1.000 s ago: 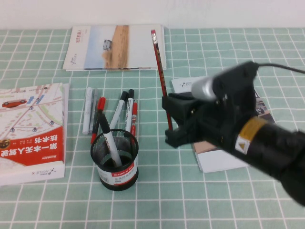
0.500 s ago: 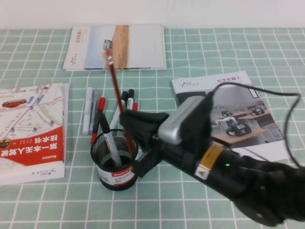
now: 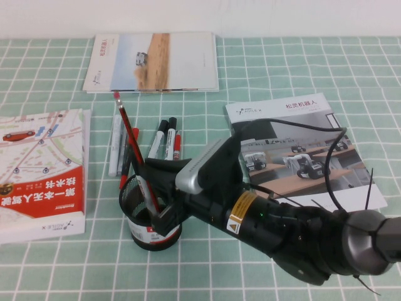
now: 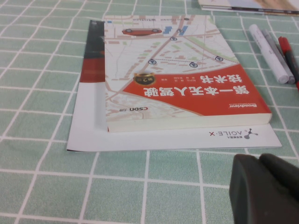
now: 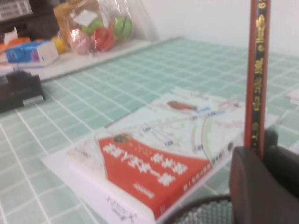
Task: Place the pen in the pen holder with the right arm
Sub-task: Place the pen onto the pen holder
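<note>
The pen (image 3: pixel 128 135) is a thin dark-red stick with a pale eraser tip, tilted with its top toward the far left. Its lower end reaches into the black mesh pen holder (image 3: pixel 141 229). My right gripper (image 3: pixel 156 195) is right over the holder's mouth, shut on the pen's lower part. In the right wrist view the pen (image 5: pixel 257 70) rises between the dark fingers (image 5: pixel 252 186), with the holder's rim (image 5: pixel 201 211) just below. My left gripper (image 4: pixel 264 186) is out of the high view. It is shut and empty, low over the mat near the red book (image 4: pixel 182 88).
Several markers (image 3: pixel 164 141) and a grey pen (image 3: pixel 114 147) lie on the mat behind the holder. A red map book (image 3: pixel 41 175) lies at the left, a brochure (image 3: pixel 294 144) at the right under my right arm, and a booklet (image 3: pixel 156 59) at the back.
My right arm has swung left and down with the pen, from right of the holder to right over it. The pen has tilted, and its lower end now sits inside the holder.
</note>
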